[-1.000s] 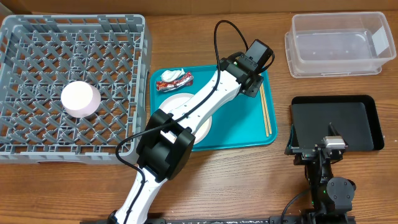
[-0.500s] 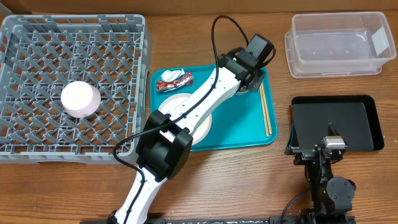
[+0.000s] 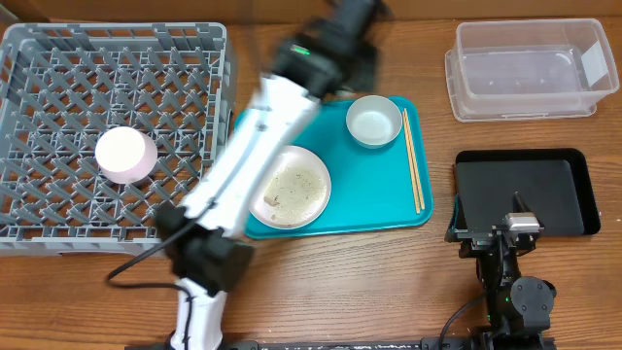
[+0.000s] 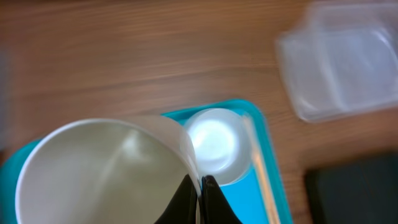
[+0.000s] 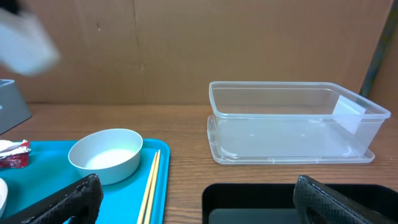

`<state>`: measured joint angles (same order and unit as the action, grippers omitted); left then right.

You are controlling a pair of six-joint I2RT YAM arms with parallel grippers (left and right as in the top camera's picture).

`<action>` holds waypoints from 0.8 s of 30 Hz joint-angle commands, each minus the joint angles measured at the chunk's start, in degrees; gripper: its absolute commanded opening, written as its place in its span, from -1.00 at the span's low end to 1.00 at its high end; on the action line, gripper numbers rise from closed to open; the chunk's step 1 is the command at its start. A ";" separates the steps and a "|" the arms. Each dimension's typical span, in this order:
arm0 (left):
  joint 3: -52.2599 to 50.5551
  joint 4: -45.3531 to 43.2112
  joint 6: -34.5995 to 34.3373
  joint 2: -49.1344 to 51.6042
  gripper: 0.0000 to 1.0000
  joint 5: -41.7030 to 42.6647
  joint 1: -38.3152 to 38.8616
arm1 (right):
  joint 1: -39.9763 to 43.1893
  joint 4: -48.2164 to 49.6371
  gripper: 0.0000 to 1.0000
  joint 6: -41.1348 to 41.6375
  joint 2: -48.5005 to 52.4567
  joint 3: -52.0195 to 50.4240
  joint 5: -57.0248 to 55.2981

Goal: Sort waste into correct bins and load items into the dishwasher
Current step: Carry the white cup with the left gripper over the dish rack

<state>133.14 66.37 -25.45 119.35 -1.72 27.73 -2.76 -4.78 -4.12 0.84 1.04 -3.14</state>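
My left gripper [image 4: 200, 198] is shut on the rim of a white dish [image 4: 93, 168], which hangs lifted above the teal tray [image 4: 258, 186]. Below it the small white bowl [image 3: 374, 122] sits in the tray's far right corner. The white plate [image 3: 290, 187] with rice-like food bits lies at the tray's front, and the chopsticks [image 3: 412, 160] lie along its right edge. Overhead, the left arm [image 3: 282, 107] is blurred and covers the tray's left corner. The red-and-white wrapper [image 5: 12, 155] shows only in the right wrist view. My right gripper [image 5: 199, 208] stands open at the black tray's [image 3: 525, 194] near edge.
The grey dishwasher rack [image 3: 58, 68] fills the left side, with a small white cup [image 3: 124, 154] upside down in it. The clear tub [image 3: 530, 70] stands at the back right. A cardboard wall [image 5: 186, 50] closes off the far side.
The left gripper closed on the white dish's rim, lifted it off the white bowl and swung up and to the left. The white bowl now shows. The right arm has not moved.
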 commanded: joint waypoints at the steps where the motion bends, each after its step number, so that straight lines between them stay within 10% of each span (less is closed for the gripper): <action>1: 0.85 4.35 -6.10 -1.38 -0.92 3.61 -9.51 | -0.39 0.17 0.99 -0.22 -0.68 -0.57 0.28; 24: 0.72 1.92 7.41 19.15 -0.92 65.18 -53.35 | -0.39 0.17 0.99 -0.22 -0.68 -0.57 0.28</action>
<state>133.60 69.34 -21.98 137.12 54.43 -22.39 -2.76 -4.78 -4.14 0.84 1.04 -3.16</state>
